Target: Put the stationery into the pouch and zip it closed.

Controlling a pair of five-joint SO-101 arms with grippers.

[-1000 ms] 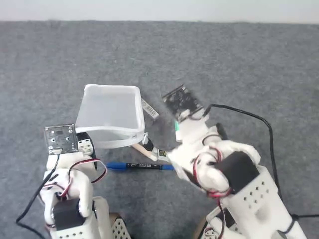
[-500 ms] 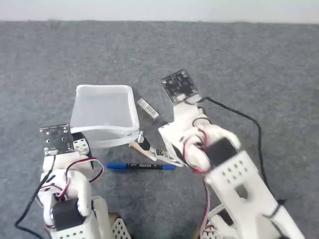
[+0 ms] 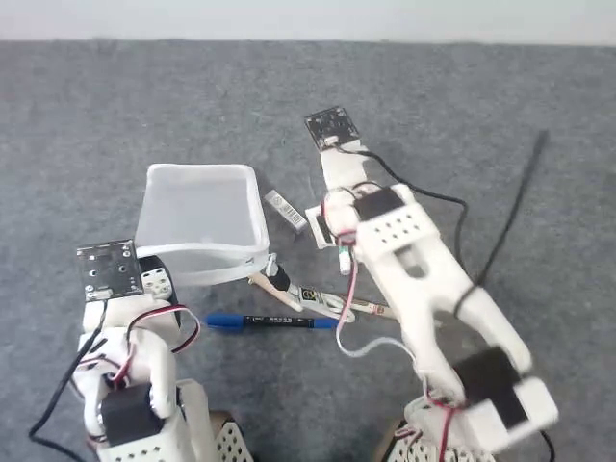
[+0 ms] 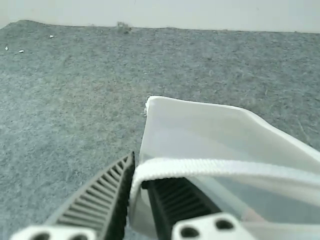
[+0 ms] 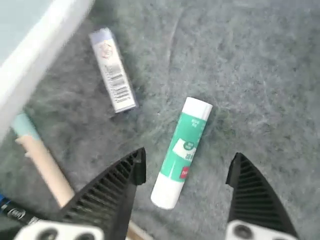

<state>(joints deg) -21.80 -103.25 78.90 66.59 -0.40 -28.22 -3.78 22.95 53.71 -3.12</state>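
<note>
- The translucent pouch [image 3: 197, 217] lies open on the grey bench [image 3: 481, 115], its rim pinched by the left pincer [image 4: 139, 175].
- A green glue stick [image 5: 183, 143] lies near it, below the partly open right pincer [image 5: 187, 162].
- The round stick may roll aside if one jaw touches first.

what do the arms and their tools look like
The left arm and right arm are white plastic with black motors and thin red and white wires; a black cable runs along the right. The left tool and right tool have black ribbed fingers.
</note>
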